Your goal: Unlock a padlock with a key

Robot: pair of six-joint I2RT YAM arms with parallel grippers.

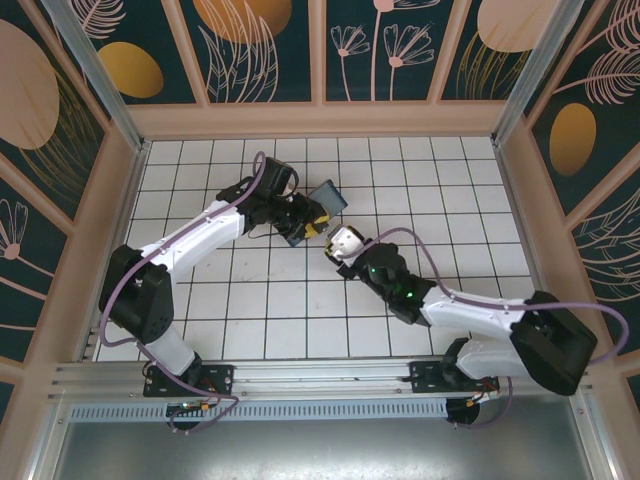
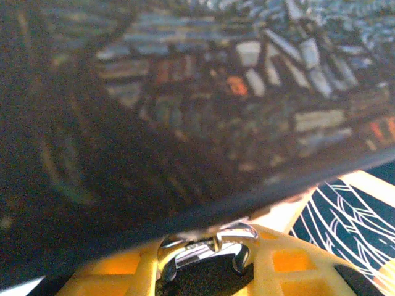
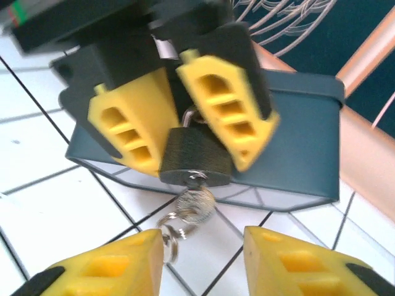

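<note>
I see a rectangular tin (image 1: 328,196) near the middle of the white gridded surface (image 1: 250,300). Its painted face (image 2: 216,92) shows dark houses, and its side (image 3: 302,142) is plain blue-grey. Teal floral wall panels (image 1: 400,45) stand around.

A lab rig: gridded table (image 1: 250,322), aluminium frame (image 1: 320,376).

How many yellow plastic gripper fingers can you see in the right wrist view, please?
4. Two belong to the left gripper, clamping the small dark padlock; two, of the right gripper, sit apart at the bottom edge below the grey metal key.
</note>
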